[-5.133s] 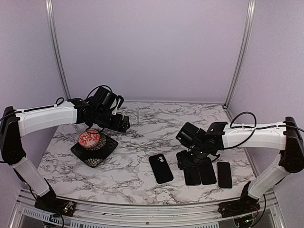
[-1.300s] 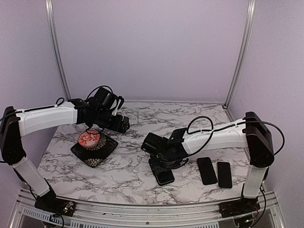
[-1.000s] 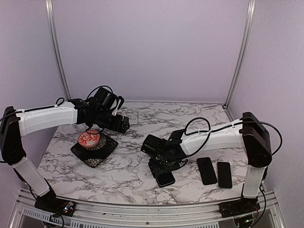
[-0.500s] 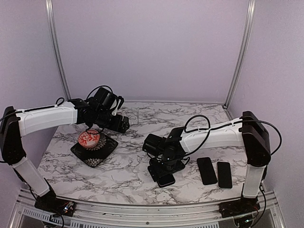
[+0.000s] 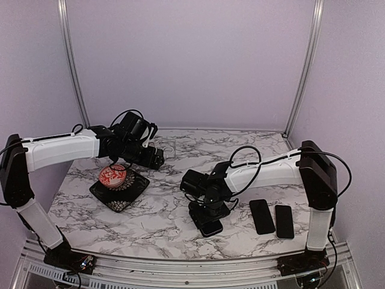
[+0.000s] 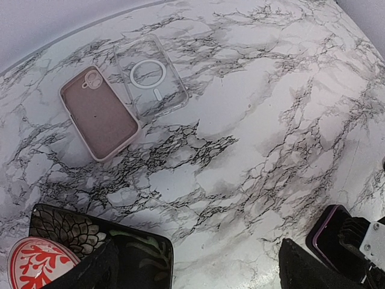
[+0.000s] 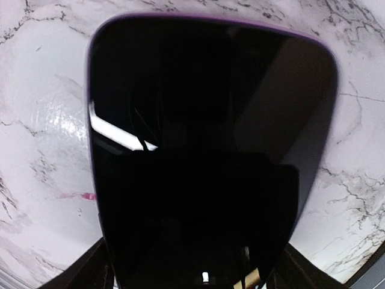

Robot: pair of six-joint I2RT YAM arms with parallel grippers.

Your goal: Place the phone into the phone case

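A black phone (image 7: 204, 150) fills the right wrist view, screen up, lying on a black case whose purple rim (image 7: 180, 16) shows round its far end. My right gripper (image 7: 198, 271) points straight down over the phone's near end, one finger on each side of it, closing on it. In the top view this gripper (image 5: 207, 212) covers most of the phone (image 5: 210, 227) at the front middle of the table. The case's purple rim also shows in the left wrist view (image 6: 322, 232). My left gripper (image 6: 198, 277) is open and empty, hovering at the back left (image 5: 157, 158).
Two more black phones (image 5: 261, 216) (image 5: 284, 221) lie at the front right. A black floral tray (image 5: 120, 189) with a red coaster (image 5: 113, 175) sits at the left. A pink case (image 6: 99, 113) and a clear case (image 6: 150, 75) lie at the back of the marble table.
My right gripper took one phone from the row at the front right, carried it left to the black case, and has settled lower on it. The left arm has not moved.
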